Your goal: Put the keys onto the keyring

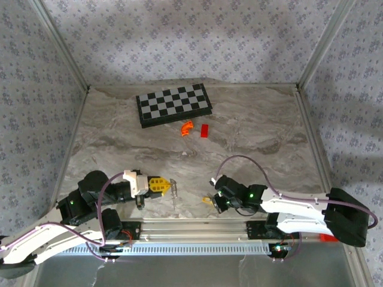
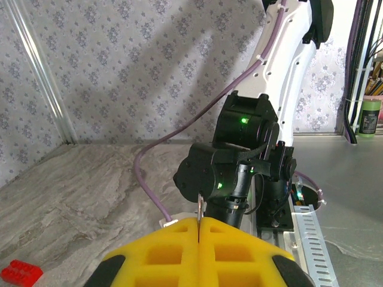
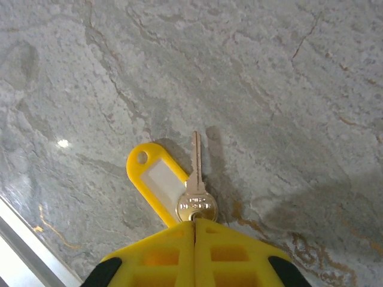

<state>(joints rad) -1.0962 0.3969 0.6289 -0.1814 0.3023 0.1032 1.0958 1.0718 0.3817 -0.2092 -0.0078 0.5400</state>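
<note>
Silver key (image 3: 195, 200) beside yellow tag (image 3: 157, 179)

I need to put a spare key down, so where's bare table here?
Bare grey marble tabletop spans the middle, from the orange curved piece and red block by the black-and-white checkerboard down to the left gripper and right gripper. The strips beside the checkerboard are free too. Crowded: the near edge between the grippers.
</note>
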